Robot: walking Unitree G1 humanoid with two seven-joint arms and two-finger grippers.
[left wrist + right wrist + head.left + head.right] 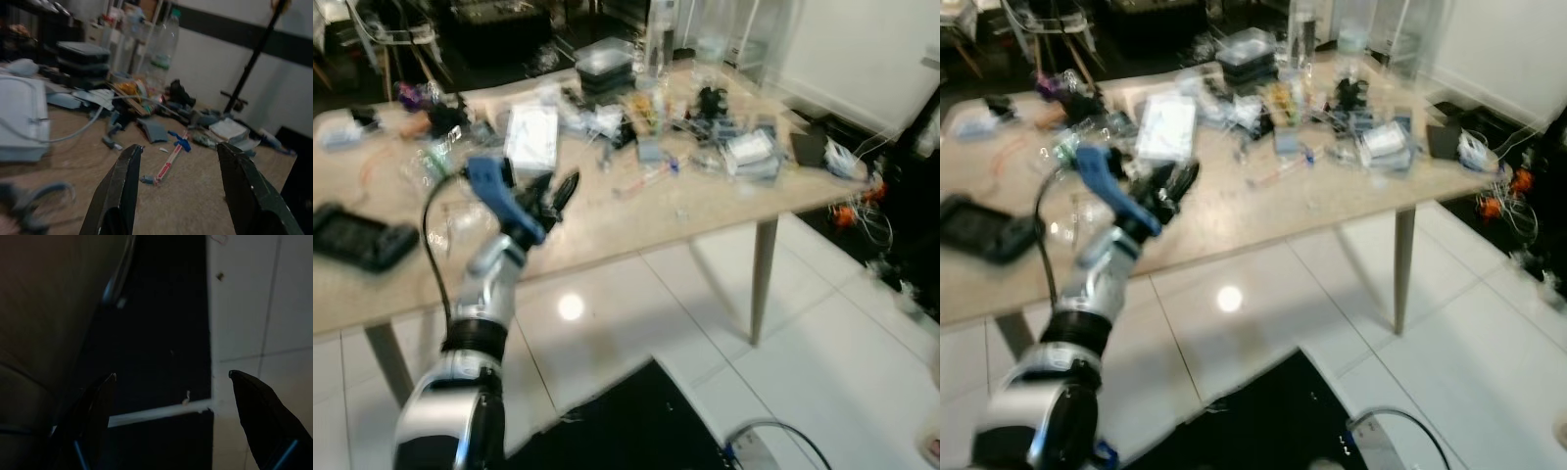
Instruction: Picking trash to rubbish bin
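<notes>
Left gripper, your working tool, hovers over the near edge of the cluttered table, fingers spread and empty. At its 1 o'clock lies what looks like a red-and-white stick, blurred. Right gripper hangs spread above the floor.

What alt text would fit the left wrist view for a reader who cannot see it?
The left gripper hovers open and empty over a cluttered tan table. Ahead lie a red-and-white pen-like stick, a white box, stacked dark containers and a clear plastic bottle.
</notes>
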